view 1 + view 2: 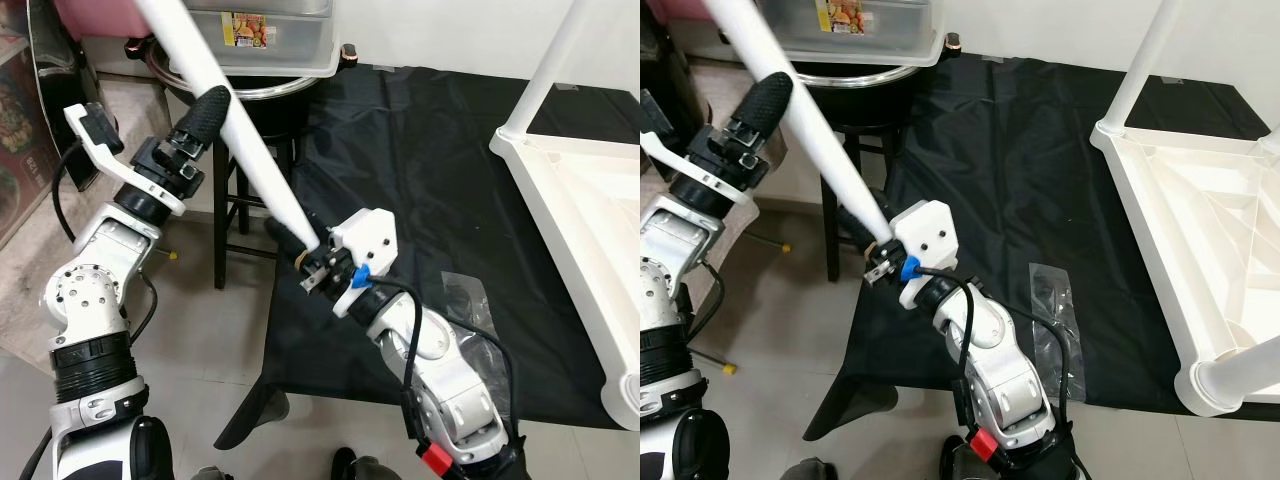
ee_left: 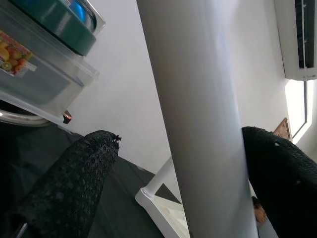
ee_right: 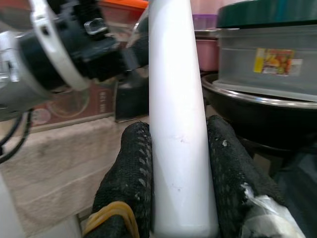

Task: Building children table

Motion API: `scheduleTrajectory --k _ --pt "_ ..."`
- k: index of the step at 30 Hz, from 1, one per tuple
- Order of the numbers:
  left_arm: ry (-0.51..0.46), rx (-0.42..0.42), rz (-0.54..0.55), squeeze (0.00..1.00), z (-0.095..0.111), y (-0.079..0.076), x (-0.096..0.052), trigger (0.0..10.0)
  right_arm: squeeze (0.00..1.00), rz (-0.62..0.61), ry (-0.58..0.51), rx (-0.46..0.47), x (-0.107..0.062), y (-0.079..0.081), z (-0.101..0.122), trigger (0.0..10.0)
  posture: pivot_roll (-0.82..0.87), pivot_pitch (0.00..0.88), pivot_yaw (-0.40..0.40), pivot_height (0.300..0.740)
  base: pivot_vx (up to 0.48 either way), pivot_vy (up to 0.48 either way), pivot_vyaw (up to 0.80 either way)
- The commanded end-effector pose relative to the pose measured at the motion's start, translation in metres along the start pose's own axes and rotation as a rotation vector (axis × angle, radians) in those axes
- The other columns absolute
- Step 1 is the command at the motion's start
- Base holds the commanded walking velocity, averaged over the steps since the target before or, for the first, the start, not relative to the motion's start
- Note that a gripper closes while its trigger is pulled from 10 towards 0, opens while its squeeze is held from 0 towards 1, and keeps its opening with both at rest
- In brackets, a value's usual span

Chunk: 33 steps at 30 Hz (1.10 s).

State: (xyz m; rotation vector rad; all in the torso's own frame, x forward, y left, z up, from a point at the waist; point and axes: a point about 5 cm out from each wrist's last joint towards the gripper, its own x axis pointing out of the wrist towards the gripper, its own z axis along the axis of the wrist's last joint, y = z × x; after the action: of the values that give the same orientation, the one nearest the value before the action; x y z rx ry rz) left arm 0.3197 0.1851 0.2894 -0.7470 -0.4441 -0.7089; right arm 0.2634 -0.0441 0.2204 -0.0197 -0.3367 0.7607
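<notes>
A long white table leg (image 1: 250,140) runs slantwise from the upper left down to the middle, with both grippers on it. My right gripper (image 1: 300,242) is shut on its lower end; in the right wrist view both black fingers (image 3: 130,163) press the leg (image 3: 178,99). My left gripper (image 1: 220,102) sits higher up the leg, open around it. One finger (image 2: 277,183) touches the leg and the other finger (image 2: 74,183) stands a little off it. The upturned white table top (image 1: 580,200) lies at the right on a black sheet (image 1: 420,150), with one leg (image 1: 548,65) standing upright in it.
A black stool (image 1: 240,200) behind the leg carries a steel pan and a clear plastic box (image 1: 260,40). A clear plastic bag (image 1: 470,300) lies on the sheet near my right arm. A second fitted leg (image 1: 1240,375) shows at the table's near corner.
</notes>
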Motion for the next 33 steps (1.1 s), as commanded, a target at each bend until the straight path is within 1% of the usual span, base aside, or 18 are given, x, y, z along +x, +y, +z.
scheduleTrajectory --k 1,9,12,15,16,17,19,20,21,23,26,33 --pt "0.004 0.006 -0.011 0.0 -0.001 -0.002 -0.003 10.0 0.0 0.012 -0.018 0.011 -0.002 0.001 0.004 0.0 0.09 0.175 -0.078 0.74 0.0 0.0 0.0" --pt "0.012 0.01 -0.017 0.0 0.0 -0.001 -0.002 10.0 0.0 0.055 -0.002 0.026 -0.003 0.007 0.002 0.0 0.09 0.176 -0.078 0.74 0.0 0.0 0.0" --pt "0.058 0.01 -0.038 0.0 -0.001 -0.001 -0.003 10.0 0.0 0.099 0.021 0.029 -0.007 0.01 0.0 0.0 0.09 0.177 -0.079 0.74 0.0 0.0 0.0" --pt "0.073 0.011 -0.045 0.0 -0.001 -0.001 -0.004 10.0 0.0 0.107 0.024 0.022 -0.008 0.01 0.0 0.0 0.09 0.177 -0.079 0.74 0.0 0.0 0.0" --pt "0.094 0.02 -0.049 0.0 -0.002 -0.001 -0.005 10.0 0.0 0.107 0.026 0.024 -0.008 0.01 0.0 0.0 0.09 0.177 -0.079 0.74 0.0 0.0 0.0" --pt "0.107 0.022 -0.051 0.0 -0.002 0.0 -0.006 3.5 0.0 0.108 0.027 0.022 -0.009 0.01 0.0 0.0 0.09 0.178 -0.079 0.74 0.0 0.0 0.0" --pt "0.107 0.022 -0.051 0.0 -0.002 0.0 -0.006 3.5 0.0 0.108 0.027 0.022 -0.009 0.01 0.0 0.0 0.09 0.178 -0.079 0.74 0.0 0.0 0.0" --pt "0.133 0.019 -0.065 0.0 -0.003 0.0 -0.009 0.0 0.0 0.11 0.029 0.022 -0.009 0.009 0.0 0.0 0.09 0.178 -0.08 0.74 0.0 0.0 0.0" --pt "0.133 0.019 -0.065 0.0 -0.003 0.0 -0.009 0.0 0.0 0.11 0.029 0.022 -0.009 0.009 0.0 0.0 0.09 0.178 -0.08 0.74 0.0 0.0 0.0" --pt "0.164 0.017 -0.092 0.0 -0.004 0.0 -0.012 0.0 0.0 0.126 0.033 0.021 -0.01 0.01 -0.001 0.0 0.09 0.178 -0.079 0.74 0.0 0.0 0.0" --pt "0.172 0.012 -0.104 0.0 -0.004 0.0 -0.014 0.0 0.0 0.131 0.036 0.02 -0.011 0.011 -0.001 0.0 0.09 0.178 -0.079 0.74 0.0 0.0 0.0" --pt "0.183 0.026 -0.087 0.0 -0.003 0.004 -0.015 0.0 0.0 0.142 0.043 0.012 -0.013 0.011 -0.002 0.0 0.09 0.179 -0.08 0.74 0.0 0.0 0.0"
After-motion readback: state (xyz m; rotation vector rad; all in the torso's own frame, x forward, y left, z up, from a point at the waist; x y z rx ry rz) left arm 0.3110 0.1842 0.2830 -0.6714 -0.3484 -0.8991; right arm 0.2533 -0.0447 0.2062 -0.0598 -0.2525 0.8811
